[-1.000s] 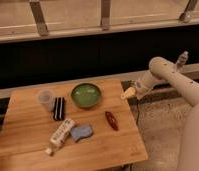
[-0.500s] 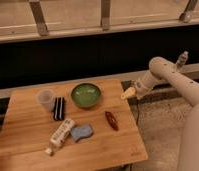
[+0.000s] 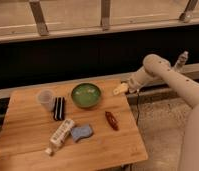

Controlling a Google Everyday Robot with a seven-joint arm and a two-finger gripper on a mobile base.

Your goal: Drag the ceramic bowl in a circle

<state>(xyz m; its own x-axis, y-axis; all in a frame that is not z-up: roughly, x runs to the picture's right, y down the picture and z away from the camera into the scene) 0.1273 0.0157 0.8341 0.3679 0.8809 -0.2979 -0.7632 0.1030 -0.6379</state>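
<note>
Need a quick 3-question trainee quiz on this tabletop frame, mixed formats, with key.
1. True or false: the gripper touches the ceramic bowl.
2. Which lies nearest the plastic cup? A) blue sponge B) black object C) reddish-brown object
3. Fill in: in the camera view, the open gripper hovers to the bowl's ____.
Key: 1 false, they are apart; 2 B; 3 right, by the table's back edge.

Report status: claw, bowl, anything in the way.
Claw open, empty, at the table back right corner. Ceramic bowl upright, left of claw, not touched. Black object and plastic cup crowd its left side.
</note>
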